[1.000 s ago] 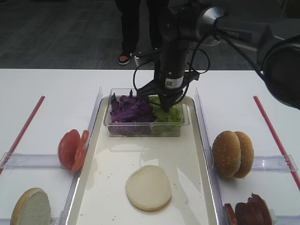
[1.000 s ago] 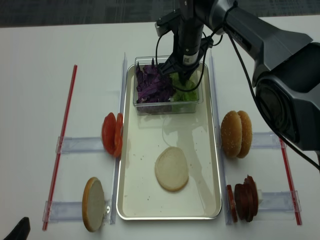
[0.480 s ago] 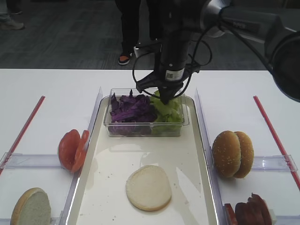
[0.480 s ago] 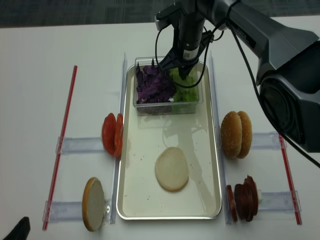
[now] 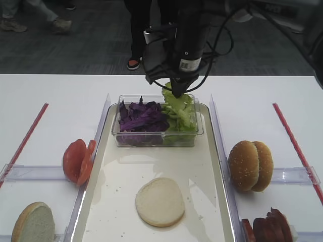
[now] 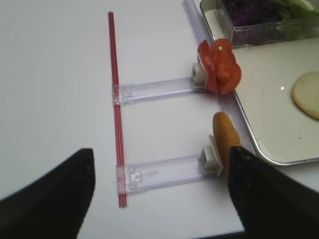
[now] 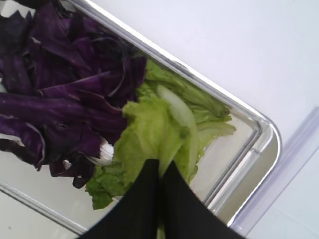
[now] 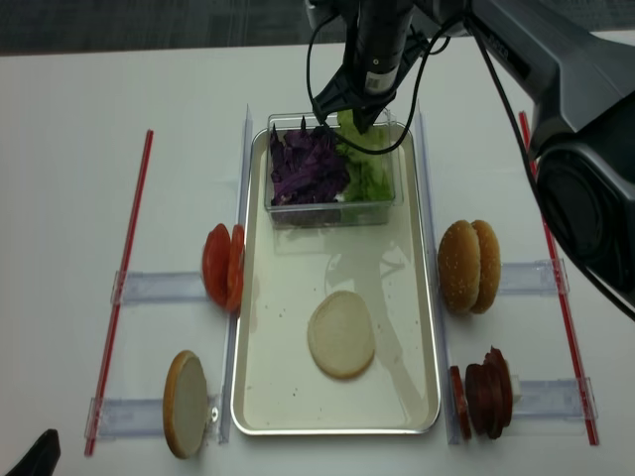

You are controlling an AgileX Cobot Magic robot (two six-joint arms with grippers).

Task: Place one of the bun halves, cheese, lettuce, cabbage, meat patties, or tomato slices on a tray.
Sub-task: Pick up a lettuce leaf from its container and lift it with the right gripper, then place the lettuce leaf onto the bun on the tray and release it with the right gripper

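Note:
My right gripper [image 5: 177, 94] hangs above the clear tub, shut on a light green lettuce leaf [image 5: 177, 105]. In the right wrist view the black fingertips [image 7: 149, 172] pinch the leaf [image 7: 152, 132], with purple cabbage [image 7: 60, 99] to its left. The leaf's lower end still reaches the lettuce in the tub. One bun half [image 5: 159, 201] lies cut face up on the cream tray [image 5: 214, 156]. My left gripper [image 6: 159, 194] stands open over the bare table left of the tray, with nothing between its fingers.
The clear tub [image 5: 156, 138] stands at the tray's far end. Tomato slices [image 5: 77, 160] and a bun half [image 5: 33, 223] stand in holders on the left. Bun halves [image 5: 250, 165] and meat patties [image 5: 270, 228] stand on the right. Red strips [image 5: 25, 138] flank the area.
My right gripper has risen out of the tub, pulling a lettuce leaf up with it. The left gripper has not visibly moved.

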